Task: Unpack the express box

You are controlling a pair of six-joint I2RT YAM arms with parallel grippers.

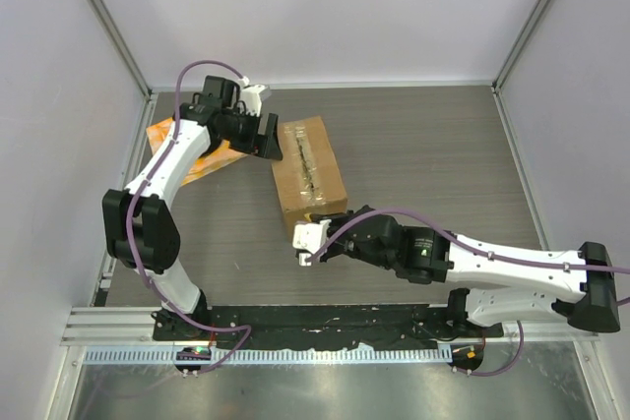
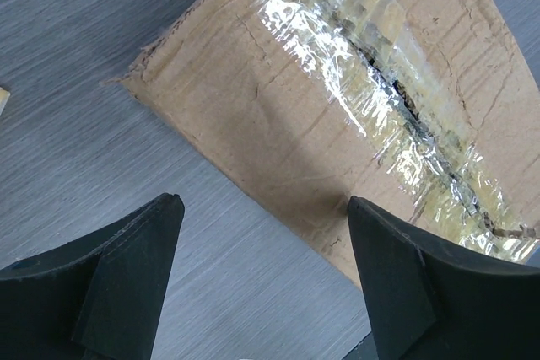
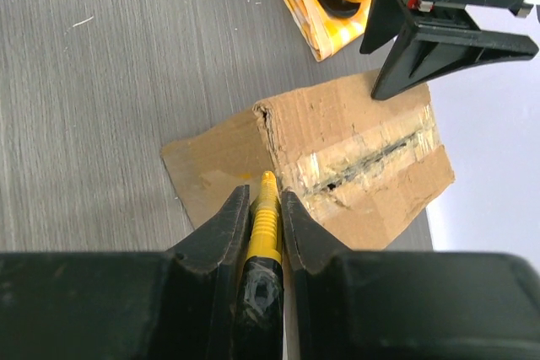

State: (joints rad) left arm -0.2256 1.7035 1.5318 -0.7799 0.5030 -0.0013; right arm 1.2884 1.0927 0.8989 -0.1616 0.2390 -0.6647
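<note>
Left wrist: express box (image 2: 337, 115) just beyond the spread left gripper (image 2: 263, 202)

Covered and cropped parts

From above, the left arm (image 1: 172, 159) covers much of the orange cloth (image 1: 219, 162), and the right gripper (image 1: 313, 235) hides the express box (image 1: 307, 169) at its near end. The left wrist view crops the box at top and right. The yellow tool (image 3: 266, 212) is mostly buried between the right gripper's fingers.

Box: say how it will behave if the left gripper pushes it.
The box would probably slide rather than tip: it lies flat and low on the smooth table. Its creased cardboard may dent under a push. The wrinkled tape looks slippery.
</note>
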